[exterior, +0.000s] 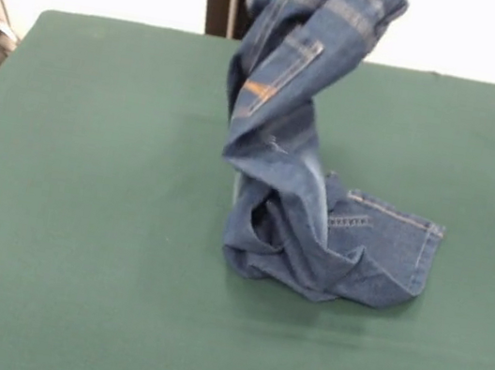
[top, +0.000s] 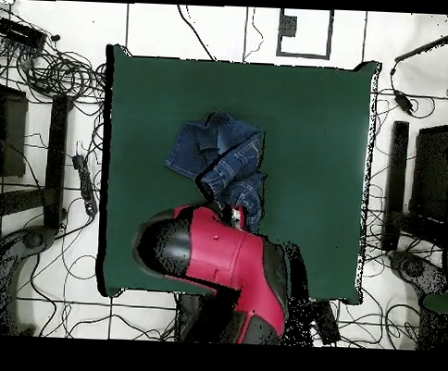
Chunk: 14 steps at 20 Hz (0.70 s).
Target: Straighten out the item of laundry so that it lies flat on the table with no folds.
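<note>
The item of laundry, a small pair of blue jeans, hangs as a twisted column from above the top edge of the front view. Its lower end lies crumpled on the green table, right of centre. A pocket with tan stitching shows on the raised part. From overhead, the item of laundry stretches from a bunched heap towards the red and black arm. My gripper sits at the arm's tip, mostly covered by the arm, and is shut on the raised end of the jeans.
Green cloth covers the whole table, with wide bare areas left and right of the jeans. Cables and dark stands lie on the floor around the table's sides.
</note>
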### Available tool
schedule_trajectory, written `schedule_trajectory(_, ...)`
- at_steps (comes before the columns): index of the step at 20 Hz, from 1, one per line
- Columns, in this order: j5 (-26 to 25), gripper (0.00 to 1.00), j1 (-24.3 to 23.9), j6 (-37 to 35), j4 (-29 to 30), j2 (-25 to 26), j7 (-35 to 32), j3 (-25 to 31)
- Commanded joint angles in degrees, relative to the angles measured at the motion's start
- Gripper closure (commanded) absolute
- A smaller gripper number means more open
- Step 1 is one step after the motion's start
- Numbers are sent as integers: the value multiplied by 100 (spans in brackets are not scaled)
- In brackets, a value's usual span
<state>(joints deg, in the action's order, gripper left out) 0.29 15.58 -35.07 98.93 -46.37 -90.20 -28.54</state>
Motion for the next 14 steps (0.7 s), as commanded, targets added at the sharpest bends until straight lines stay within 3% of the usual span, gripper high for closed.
schedule_trajectory(1, 309, 100, 535, -1174, -460, -314, -1923, -224)
schedule_trajectory(10, 1132, 100, 1172, -2049, -669, -903, -2781, -122)
schedule_trajectory(14, 1219, 100, 1448, -2470, -1027, -866, -3046, -87)
